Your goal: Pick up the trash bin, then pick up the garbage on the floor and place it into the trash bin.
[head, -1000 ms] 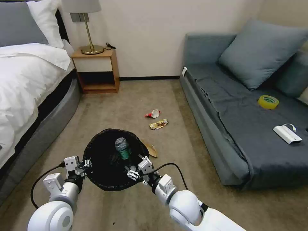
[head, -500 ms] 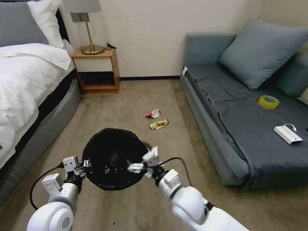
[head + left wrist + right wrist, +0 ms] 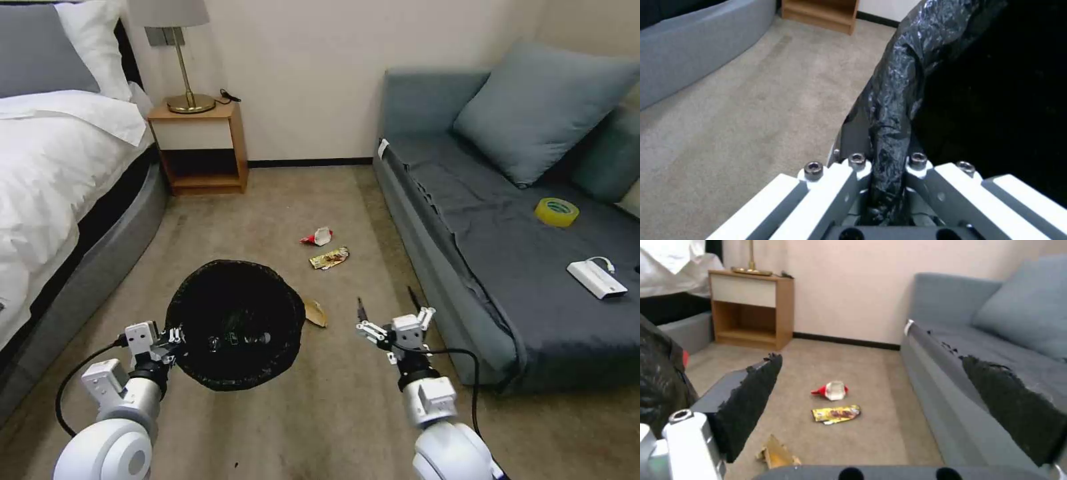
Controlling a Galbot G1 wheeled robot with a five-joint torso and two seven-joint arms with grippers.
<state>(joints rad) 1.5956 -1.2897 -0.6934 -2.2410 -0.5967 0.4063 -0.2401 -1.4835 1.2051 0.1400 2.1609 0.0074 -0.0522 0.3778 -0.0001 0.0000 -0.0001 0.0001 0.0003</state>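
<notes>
Gripping trash bin (image 3: 235, 323) rim: left gripper (image 3: 175, 338), clamped. Beside bin near brown scrap (image 3: 315, 313): right gripper (image 3: 391, 320), spread wide, empty.

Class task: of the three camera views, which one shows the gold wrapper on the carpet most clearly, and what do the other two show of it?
The right wrist view shows the gold wrapper best: close, unobstructed, framed between the open right gripper's fingers. The head view has it smaller and farther off, beyond the trash bin. The left wrist view looks at the bin's rim instead.
</notes>
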